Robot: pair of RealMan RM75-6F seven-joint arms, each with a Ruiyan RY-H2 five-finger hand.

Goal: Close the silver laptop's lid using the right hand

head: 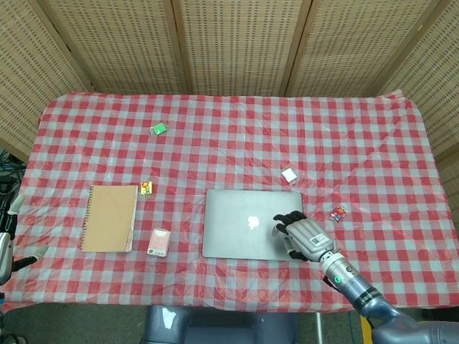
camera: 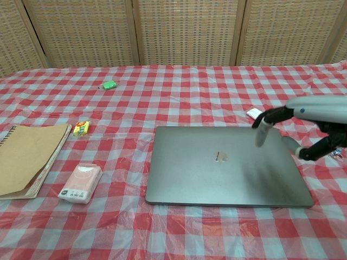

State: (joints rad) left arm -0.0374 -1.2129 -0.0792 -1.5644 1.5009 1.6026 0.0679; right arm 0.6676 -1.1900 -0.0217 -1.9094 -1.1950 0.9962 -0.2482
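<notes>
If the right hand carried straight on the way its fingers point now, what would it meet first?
Probably the closed silver laptop: seen from the head camera, the right hand points left across its lid. The chest view shows the hand raised above the lid, so at that height it might pass over it.

The laptop (head: 252, 223) is laid flat with its lid down on the table (head: 373, 143) near the front edge, and the right hand (head: 302, 234) is positioned above its right front part with the fingers spread. To the left of the laptop, a tissue pack (head: 158, 242) is placed near the front, a notebook (head: 110, 217) is located further left, and a small sweet (head: 146, 188) is set just right of the notebook's right rear corner. A small packet (head: 290, 175) is located just behind the laptop's right rear corner, a wrapped sweet (head: 338, 213) is placed to the laptop's right, and a small block (head: 158, 129) is set well behind the notebook.
</notes>
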